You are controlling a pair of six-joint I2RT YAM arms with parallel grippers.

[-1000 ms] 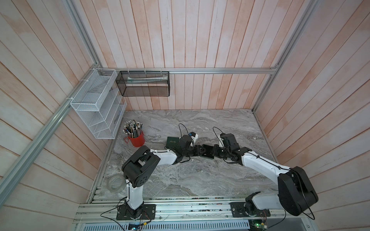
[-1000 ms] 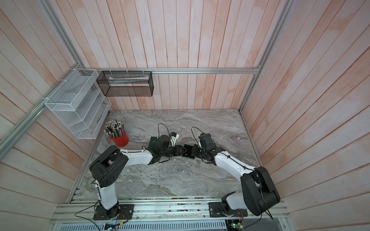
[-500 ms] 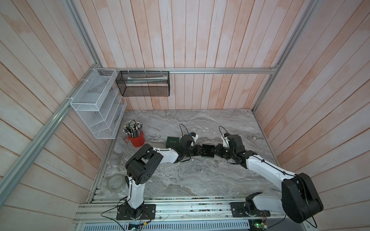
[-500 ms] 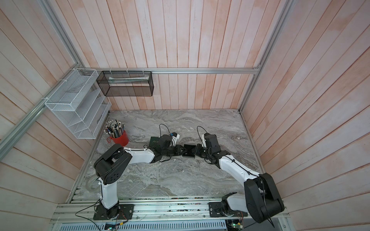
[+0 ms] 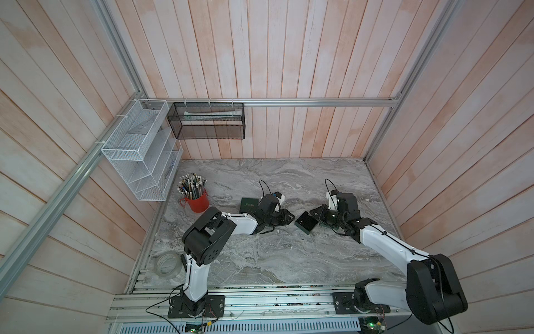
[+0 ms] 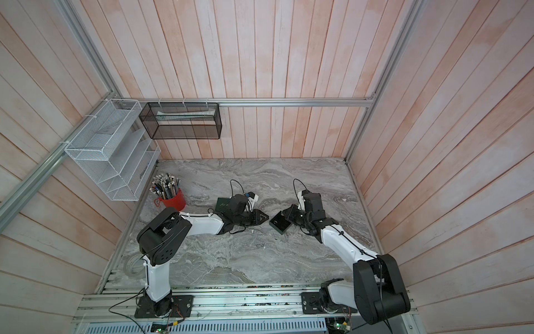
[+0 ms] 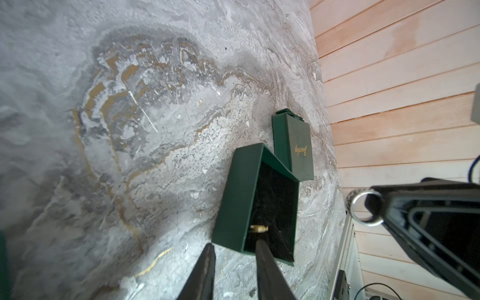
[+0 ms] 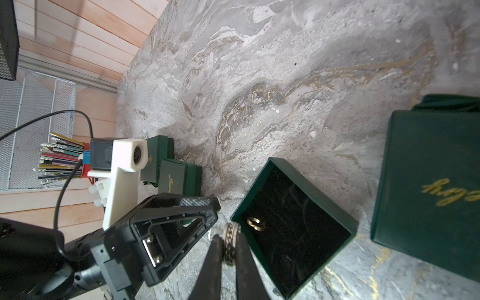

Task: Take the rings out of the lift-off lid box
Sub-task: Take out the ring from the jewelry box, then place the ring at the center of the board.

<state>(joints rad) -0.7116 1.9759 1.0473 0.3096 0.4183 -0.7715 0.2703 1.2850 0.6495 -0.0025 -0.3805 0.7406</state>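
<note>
when viewed up close, shows right gripper [image 8: 230,237] pinching a ring [image 8: 229,233] near the open green box [image 7: 233,197], left gripper [image 7: 233,245] parted, empty.

The green box [image 8: 298,220] lies open, showing a square black lining inside dark green walls. A thin gold ring [image 8: 255,224] rests on the lining near one corner. A second ring [image 8: 230,233], wider and silvery with a chain pattern, stands on edge just outside that corner, pinched in the right gripper [image 8: 230,242].
</note>
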